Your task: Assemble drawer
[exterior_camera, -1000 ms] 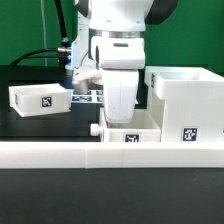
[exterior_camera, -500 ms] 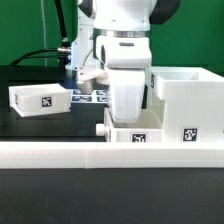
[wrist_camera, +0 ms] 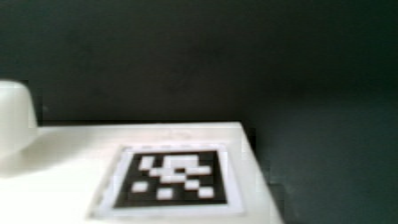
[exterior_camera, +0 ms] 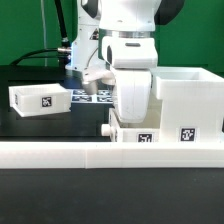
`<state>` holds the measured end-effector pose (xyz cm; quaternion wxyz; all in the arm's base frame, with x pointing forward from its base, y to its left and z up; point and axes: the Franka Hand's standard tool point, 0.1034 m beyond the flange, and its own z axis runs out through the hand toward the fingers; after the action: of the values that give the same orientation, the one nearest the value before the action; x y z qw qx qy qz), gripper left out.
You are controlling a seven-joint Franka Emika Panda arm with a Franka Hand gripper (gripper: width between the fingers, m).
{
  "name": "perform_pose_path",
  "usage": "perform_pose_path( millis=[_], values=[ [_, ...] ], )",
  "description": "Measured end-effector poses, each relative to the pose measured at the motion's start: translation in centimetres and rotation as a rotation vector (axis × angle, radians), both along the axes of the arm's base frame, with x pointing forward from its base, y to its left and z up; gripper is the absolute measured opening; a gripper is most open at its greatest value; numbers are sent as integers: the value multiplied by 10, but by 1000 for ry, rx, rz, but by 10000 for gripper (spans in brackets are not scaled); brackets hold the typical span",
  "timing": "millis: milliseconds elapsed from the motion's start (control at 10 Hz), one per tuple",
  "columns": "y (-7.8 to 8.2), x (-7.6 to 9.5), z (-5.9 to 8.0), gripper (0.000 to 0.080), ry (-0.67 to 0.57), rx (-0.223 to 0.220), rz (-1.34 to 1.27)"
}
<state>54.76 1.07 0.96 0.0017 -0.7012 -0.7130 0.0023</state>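
Note:
My gripper (exterior_camera: 133,120) reaches down into a small white tray (exterior_camera: 150,133) that has a knob (exterior_camera: 110,130) and a square tag. The hand and the tray wall hide the fingertips. The tray stands right against the large white hollow housing (exterior_camera: 188,98) on the exterior view's right. The tray travels with the hand, so the jaws appear shut on its wall. A second small tray (exterior_camera: 40,100) with a tag lies on the dark table at the exterior view's left. The wrist view shows the tray's white surface and its tag (wrist_camera: 175,178) close up, with no fingers visible.
The long low white rail (exterior_camera: 90,156) runs across the front. The marker board (exterior_camera: 92,96) lies flat behind the arm. Black cables and a green backdrop sit at the back. A rounded white part (wrist_camera: 11,120) shows at the wrist view's edge.
The arm and the small tray have moved together toward the exterior view's right, closing up to the housing. The second tray has not moved.

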Motion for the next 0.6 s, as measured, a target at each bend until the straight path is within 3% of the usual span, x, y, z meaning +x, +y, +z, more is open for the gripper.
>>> perform_pose_path(
  millis=[400, 500, 600],
  values=[
    [0, 0, 0, 42, 6, -1, 2],
    [0, -1, 2, 226, 3, -1, -3],
    [1, 1, 6, 226, -1, -3, 0]
  ],
)
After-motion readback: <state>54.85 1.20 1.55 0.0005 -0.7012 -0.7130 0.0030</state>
